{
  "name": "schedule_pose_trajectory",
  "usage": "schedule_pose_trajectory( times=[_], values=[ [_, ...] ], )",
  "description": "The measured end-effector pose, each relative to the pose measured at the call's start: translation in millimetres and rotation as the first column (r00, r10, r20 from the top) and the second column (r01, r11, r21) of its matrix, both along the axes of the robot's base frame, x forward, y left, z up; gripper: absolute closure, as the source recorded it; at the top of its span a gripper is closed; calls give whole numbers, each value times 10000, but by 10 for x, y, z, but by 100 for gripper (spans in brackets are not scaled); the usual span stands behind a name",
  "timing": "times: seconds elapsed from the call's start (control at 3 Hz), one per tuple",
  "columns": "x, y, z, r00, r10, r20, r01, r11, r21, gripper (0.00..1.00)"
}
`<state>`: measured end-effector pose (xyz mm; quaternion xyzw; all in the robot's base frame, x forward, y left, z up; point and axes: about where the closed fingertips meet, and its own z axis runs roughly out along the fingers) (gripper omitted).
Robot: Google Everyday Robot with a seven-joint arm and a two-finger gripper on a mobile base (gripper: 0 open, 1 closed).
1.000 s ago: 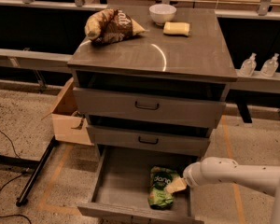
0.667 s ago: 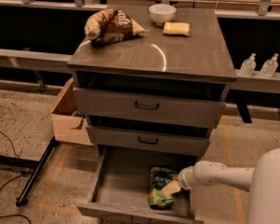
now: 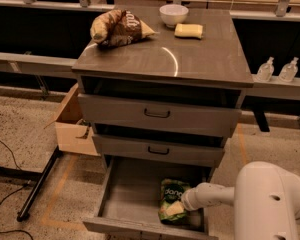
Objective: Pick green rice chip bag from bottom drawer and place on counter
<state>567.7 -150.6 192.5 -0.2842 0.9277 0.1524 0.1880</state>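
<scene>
The green rice chip bag (image 3: 172,196) lies flat in the open bottom drawer (image 3: 127,199), at its right front. My gripper (image 3: 176,208) reaches in from the right on its white arm and is still above the near end of the bag, coming down to it. The counter (image 3: 185,59) is the shiny grey-brown top of the cabinet above.
On the counter lie a brown-and-tan snack bag (image 3: 119,28), a white bowl (image 3: 173,14) and a yellow sponge (image 3: 188,30). Two upper drawers (image 3: 157,115) are closed above the open one. A cardboard box (image 3: 72,121) stands on the floor at the left, beside a black stand leg (image 3: 37,189).
The arm has swung further into view at the lower right and the gripper has moved left and down toward the near end of the green bag. The bag has not moved.
</scene>
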Motion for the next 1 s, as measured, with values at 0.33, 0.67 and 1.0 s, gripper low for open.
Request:
schedule_pose_trajectory(
  times=[0.33, 0.67, 1.0],
  values=[
    [79, 82, -347, 9983, -540, -202, 543, 9984, 176, 0],
    [153, 95, -588, 9944, -1001, -331, 1008, 9947, 187, 0],
    [172, 115, -730, 9909, -1263, -472, 1271, 9918, 139, 18]
  ],
)
